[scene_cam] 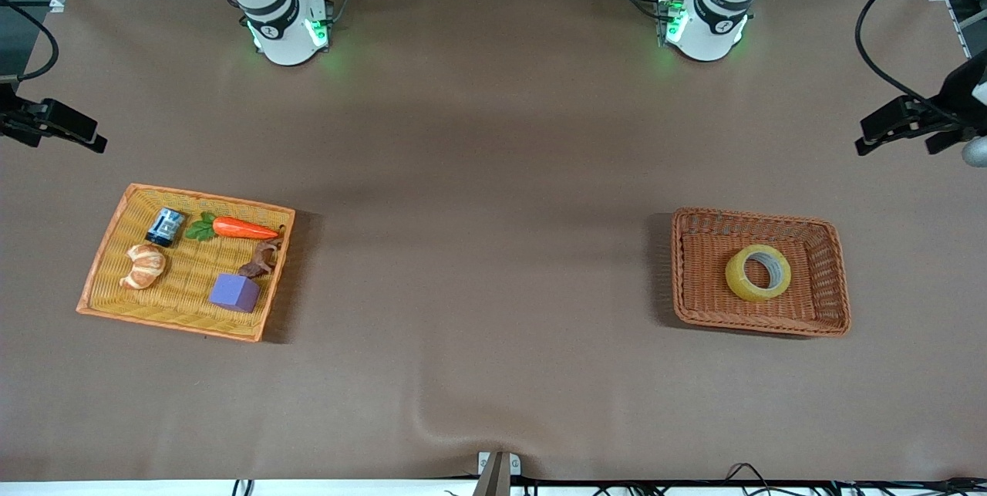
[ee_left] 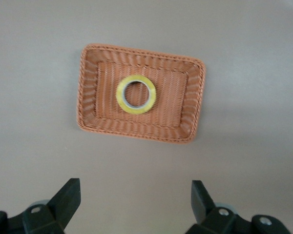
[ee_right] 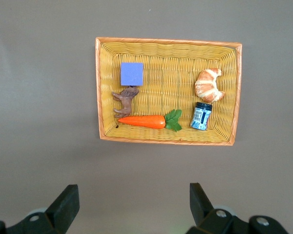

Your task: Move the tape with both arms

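The tape (scene_cam: 758,272) lies flat in the brown basket (scene_cam: 686,272) near the left arm's table edge, ready for pickup; left gripper (ee_left: 136,202) and right gripper (ee_right: 134,204) hover high, jaws wide, empty.

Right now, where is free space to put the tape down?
Bare table lies between the brown basket, which holds the tape, and the yellow tray. That tray is crowded; its middle stays free.
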